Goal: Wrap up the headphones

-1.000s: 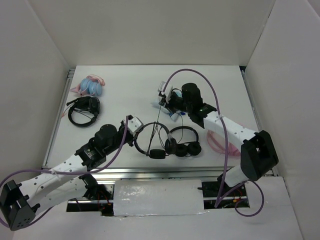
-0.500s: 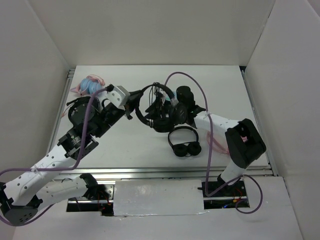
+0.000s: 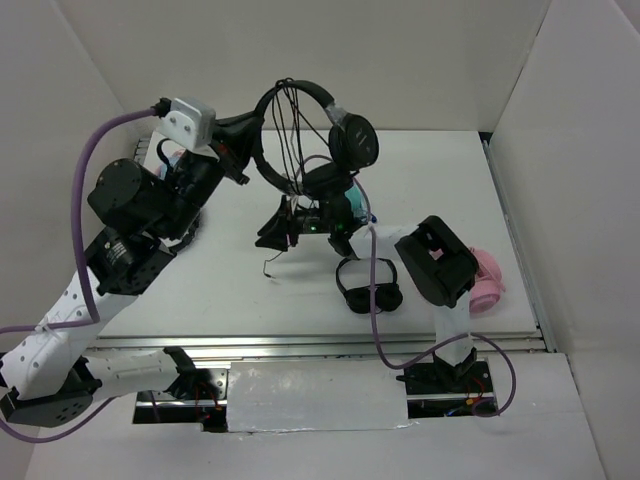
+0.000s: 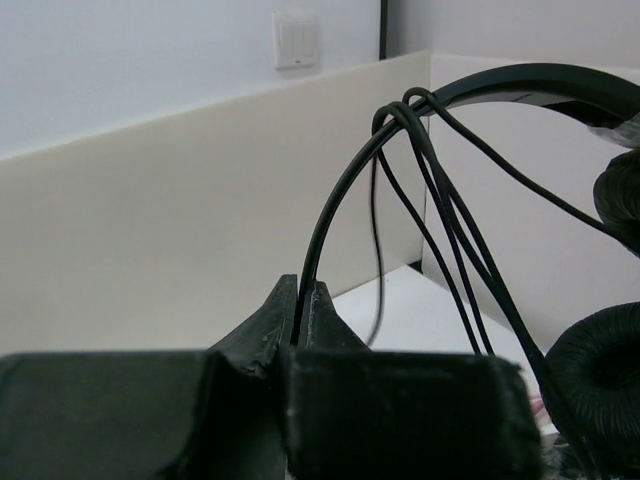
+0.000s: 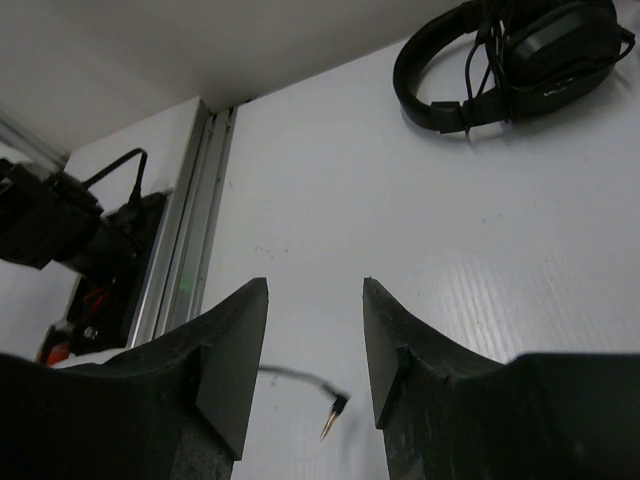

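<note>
The headphones (image 3: 300, 88) hang high in the air above the front-middle of the table, the thin headband pinched in my left gripper (image 3: 243, 140), which is shut on it. In the left wrist view the headband (image 4: 330, 215) rises out of the closed left gripper (image 4: 301, 285), with cable loops (image 4: 440, 190) draped over it and a padded earcup (image 4: 600, 370) at the right. My right gripper (image 3: 275, 232) stands open lower down, above the table. In the right wrist view the cable's plug end (image 5: 335, 405) dangles loose between the open right gripper's (image 5: 315, 285) fingers, touching neither.
Another black pair (image 3: 368, 285) lies on the table near the front centre. A black headset (image 5: 500, 60) lies at the far left, mostly behind my left arm in the top view. A pink object (image 3: 485, 280) sits at the right. White walls surround the table.
My left arm has lifted the headphones much higher. The right gripper has opened, letting go of the cable, and has swung left and lower; the plug end now hangs free.
</note>
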`<state>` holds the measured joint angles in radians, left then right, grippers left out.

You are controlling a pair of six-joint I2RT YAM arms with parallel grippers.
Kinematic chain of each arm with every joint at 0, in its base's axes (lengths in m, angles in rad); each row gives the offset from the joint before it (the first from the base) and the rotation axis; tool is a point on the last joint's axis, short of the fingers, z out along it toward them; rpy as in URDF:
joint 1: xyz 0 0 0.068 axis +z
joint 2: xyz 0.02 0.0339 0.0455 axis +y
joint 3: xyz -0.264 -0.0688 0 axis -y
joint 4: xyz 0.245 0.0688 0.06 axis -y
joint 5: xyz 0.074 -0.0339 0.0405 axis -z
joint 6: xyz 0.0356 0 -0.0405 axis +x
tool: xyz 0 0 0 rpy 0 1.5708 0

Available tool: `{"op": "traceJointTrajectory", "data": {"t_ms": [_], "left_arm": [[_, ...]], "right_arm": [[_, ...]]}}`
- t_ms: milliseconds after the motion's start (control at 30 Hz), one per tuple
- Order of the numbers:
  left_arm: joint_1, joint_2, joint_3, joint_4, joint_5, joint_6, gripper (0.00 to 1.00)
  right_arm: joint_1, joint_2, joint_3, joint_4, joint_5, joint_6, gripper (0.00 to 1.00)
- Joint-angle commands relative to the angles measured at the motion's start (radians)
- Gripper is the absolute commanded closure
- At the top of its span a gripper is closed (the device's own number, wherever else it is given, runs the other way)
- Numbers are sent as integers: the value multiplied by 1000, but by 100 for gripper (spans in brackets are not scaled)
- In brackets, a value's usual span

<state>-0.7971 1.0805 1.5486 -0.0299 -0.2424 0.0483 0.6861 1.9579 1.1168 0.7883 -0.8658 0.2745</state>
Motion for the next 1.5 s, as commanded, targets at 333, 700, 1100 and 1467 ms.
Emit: {"op": "traceJointTrajectory", "data": {"t_ms": [333,700,1100,1467], "left_arm": [[-2,30,174,-30,-94,-11,100],[-2,-16,150,-42,-95,5,100],[-2,-22,162,-68,-92,1,100],[-2,16,195,-71,-181,9,100]], "right_arm": [[47,96,62,227,122,239,45],[-89,-85,-175,346,439,313,0],[-207,-237,-88,-104,881,252,0],[-94,-537,-538,11,651,-38,0]]}}
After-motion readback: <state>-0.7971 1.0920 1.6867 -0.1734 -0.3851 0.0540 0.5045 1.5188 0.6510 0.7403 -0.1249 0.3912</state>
